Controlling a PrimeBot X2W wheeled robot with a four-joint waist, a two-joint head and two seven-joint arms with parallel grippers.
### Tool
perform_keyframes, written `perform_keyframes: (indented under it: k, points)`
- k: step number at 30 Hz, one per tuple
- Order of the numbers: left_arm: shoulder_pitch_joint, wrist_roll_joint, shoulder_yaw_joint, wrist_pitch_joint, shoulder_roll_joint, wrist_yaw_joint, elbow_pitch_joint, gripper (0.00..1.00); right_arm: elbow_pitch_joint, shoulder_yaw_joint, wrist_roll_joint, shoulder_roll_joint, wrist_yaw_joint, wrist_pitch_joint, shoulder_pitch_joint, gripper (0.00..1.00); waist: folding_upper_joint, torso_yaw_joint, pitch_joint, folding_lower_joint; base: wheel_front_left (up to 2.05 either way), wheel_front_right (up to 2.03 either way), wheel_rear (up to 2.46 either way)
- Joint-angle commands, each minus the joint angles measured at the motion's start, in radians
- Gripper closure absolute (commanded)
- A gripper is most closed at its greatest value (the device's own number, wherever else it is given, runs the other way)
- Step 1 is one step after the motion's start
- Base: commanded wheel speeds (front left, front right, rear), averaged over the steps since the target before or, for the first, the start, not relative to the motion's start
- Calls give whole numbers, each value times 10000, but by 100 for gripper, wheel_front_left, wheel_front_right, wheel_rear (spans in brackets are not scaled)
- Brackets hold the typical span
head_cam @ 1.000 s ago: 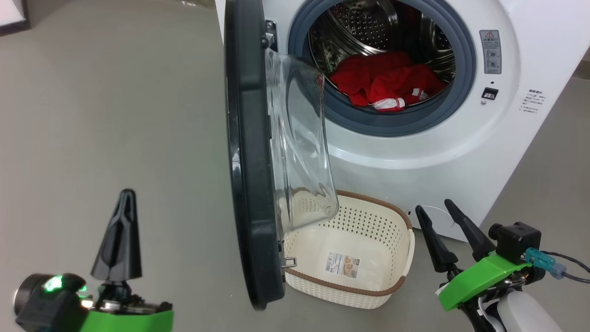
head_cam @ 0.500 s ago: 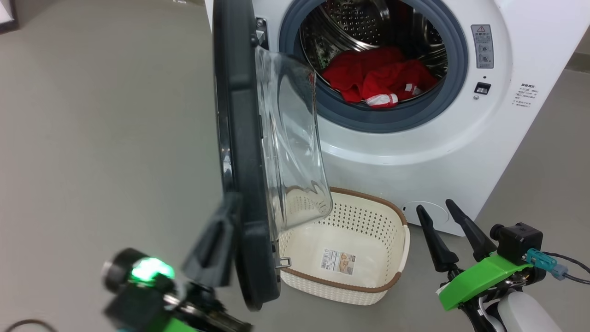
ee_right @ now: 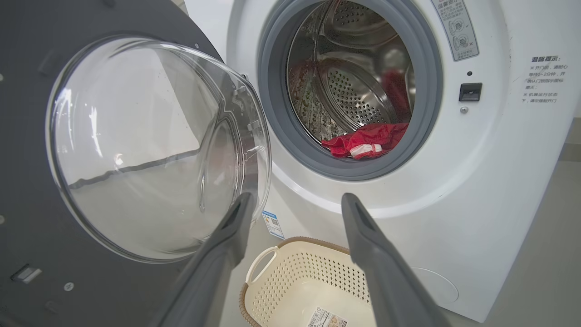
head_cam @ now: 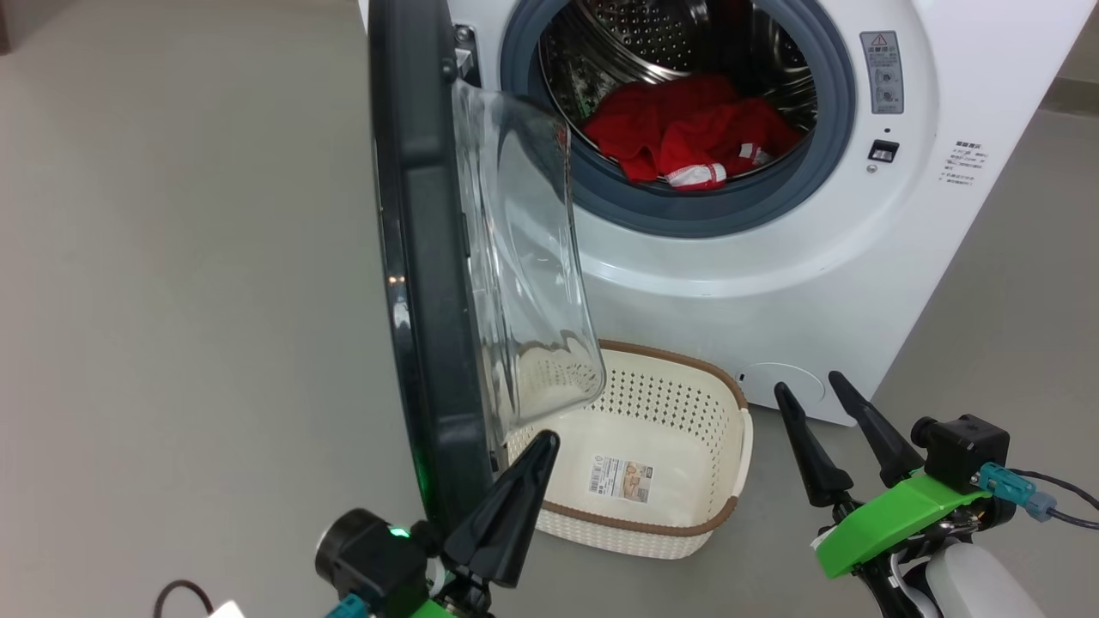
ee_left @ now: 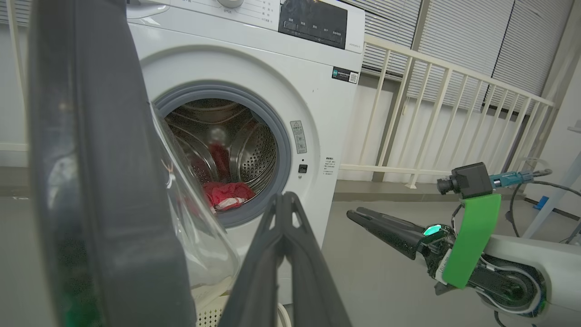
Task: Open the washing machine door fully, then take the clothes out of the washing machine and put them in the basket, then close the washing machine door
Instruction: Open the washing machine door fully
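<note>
We have our left gripper (head_cam: 541, 446), shut tight and empty, low down just beside the glass side of the door (head_cam: 421, 257), so the door is on its left to push wider, while our right gripper (head_cam: 807, 384) is open and the clothes (head_cam: 678, 137) lie in the washer (head_cam: 859, 257).

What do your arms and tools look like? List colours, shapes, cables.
The left tool and right tool each have two long tapering black fingers on a bright green bracket. The right arm adds a black camera block, teal connector, dark cable and white forearm. A green light glows on the left.
</note>
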State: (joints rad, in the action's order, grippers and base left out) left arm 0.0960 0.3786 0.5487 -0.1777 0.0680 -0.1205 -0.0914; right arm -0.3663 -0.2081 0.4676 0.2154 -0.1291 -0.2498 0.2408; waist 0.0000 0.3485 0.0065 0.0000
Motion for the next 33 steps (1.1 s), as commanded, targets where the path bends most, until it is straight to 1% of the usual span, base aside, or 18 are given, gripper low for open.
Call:
perform_keyframes:
  k: [1,11,17,27,33]
  points:
    - [463,108,-259,-79,-5,-77,-146,100,237,-179,-116,16,-16,-120,186,0,0,-24,13,0,0,0,0]
    - [416,742,10,-159,-46,-87,1694,100,204,-168,-88,9,-16,-120,211,0,0,-130,40,0,0,0,0]
    - [575,1129,-157,-379,-86,-34,2376,100,172,-221,-58,56,-16,-120,209,0,0,-94,42,0,0,0,0]
    - [813,1353,-872,-626,120,168,2978,100,123,-302,-33,69,-16,-120,231,0,0,-48,66,0,0,0,0]
    - [626,1390,-1339,-706,501,363,2899,100,114,-321,-32,67,-16,-120,183,0,0,-3,40,0,0,0,0]
